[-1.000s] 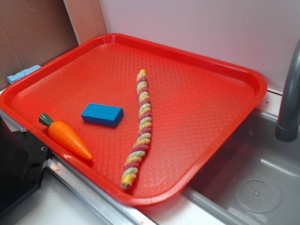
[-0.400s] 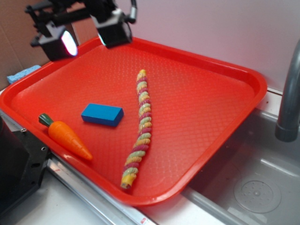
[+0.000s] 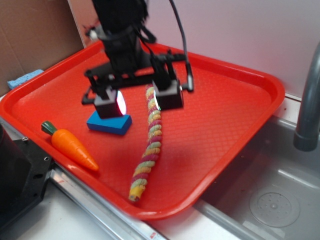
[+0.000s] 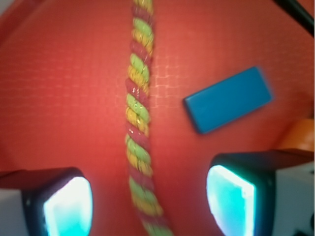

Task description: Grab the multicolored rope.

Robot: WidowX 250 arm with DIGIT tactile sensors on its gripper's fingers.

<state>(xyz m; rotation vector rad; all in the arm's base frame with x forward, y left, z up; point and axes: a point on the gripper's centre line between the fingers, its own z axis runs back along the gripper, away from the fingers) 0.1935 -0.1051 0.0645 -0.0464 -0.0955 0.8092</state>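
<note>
— What do we record, left to right?

— We note an orange carrot (image 3: 70, 145) at the red tray's (image 3: 240, 125) near-left edge, then a blue block (image 3: 109, 123).

— And the gripper?

— The gripper (image 3: 139, 99) hangs spread wide above the tray. The multicolored rope (image 3: 148, 150) lies gently curved on the tray, passing between the fingers (image 4: 66, 204), untouched.

Blue block (image 3: 109, 122) crowds the multicolored rope's (image 3: 150, 145) left side.
</note>
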